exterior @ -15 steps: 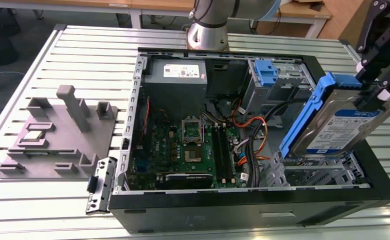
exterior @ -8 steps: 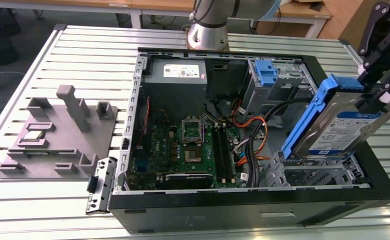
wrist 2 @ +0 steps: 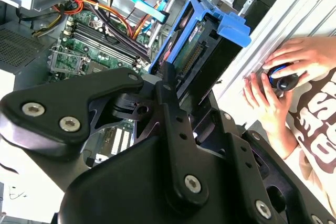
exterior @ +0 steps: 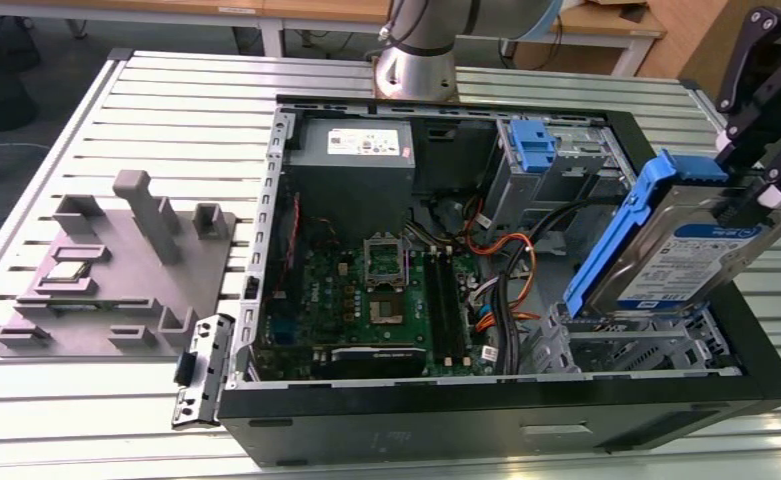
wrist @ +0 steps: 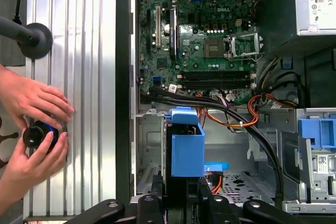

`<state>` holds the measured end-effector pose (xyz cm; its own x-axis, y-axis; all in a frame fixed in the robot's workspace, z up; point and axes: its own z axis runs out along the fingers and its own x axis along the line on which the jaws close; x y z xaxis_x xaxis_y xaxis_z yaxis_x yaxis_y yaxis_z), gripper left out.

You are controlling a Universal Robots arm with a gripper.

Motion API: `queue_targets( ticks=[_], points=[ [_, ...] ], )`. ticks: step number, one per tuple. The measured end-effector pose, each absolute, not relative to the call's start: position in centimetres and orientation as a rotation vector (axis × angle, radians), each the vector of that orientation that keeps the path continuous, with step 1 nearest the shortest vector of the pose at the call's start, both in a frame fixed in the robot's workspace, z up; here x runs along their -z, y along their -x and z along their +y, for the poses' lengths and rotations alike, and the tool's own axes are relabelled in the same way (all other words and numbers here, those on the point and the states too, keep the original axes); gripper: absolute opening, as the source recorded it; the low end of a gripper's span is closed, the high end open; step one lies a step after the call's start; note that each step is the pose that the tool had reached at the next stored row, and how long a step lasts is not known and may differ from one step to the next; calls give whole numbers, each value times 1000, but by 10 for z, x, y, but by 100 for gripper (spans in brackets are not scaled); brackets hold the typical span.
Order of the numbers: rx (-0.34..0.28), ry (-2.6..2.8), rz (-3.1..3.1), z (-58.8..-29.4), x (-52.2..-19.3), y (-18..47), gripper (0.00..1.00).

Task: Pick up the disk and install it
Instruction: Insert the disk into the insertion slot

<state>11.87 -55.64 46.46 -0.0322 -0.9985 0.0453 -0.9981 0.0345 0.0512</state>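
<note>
**Disk held over the open case.** The gripper (exterior: 757, 205) is clamped on the upper end of the disk (exterior: 677, 262), which hangs tilted with blue rails along its sides. Its lower end is near the metal drive bay (exterior: 630, 345) beneath the gripper, inside the open case (exterior: 497, 412). The board (exterior: 377, 290) lies farther off, and a person's hands (wrist: 31, 98) rest on the table (wrist: 84, 77) beyond the case wall.

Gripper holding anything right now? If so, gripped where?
Yes: the gripper is shut on the disk, clamping it near its raised end. The disk hangs tilted over the drive bay of the open computer case.
</note>
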Motion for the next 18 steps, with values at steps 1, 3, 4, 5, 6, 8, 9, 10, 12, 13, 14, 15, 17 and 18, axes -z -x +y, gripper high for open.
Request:
queue_targets(
  ticks=[1,3,4,5,6,8,9,10,12,13,14,15,17,18],
  points=[
    [8,-2137,-2209,-556,-464,-119,35],
    [10,-2138,-2210,-556,-463,-119,35],
    [10,-2138,-2209,-556,-463,-119,35],
    [10,-2138,-2209,-556,-462,-119,35],
    [10,-2138,-2209,-556,-462,-119,35],
    [10,-2139,-2208,-556,-461,-121,35],
    [9,-2139,-2208,-556,-461,-121,35],
    [10,-2139,-2208,-556,-460,-121,35],
    [10,-2139,-2208,-556,-458,-122,35],
    [10,-2139,-2208,-556,-456,-122,35],
    [10,-2139,-2208,-556,-455,-122,35],
    [10,-2139,-2208,-556,-455,-122,35],
    [9,-2139,-2208,-556,-455,-122,35],
    [10,-2139,-2208,-556,-455,-123,35]
  ],
)
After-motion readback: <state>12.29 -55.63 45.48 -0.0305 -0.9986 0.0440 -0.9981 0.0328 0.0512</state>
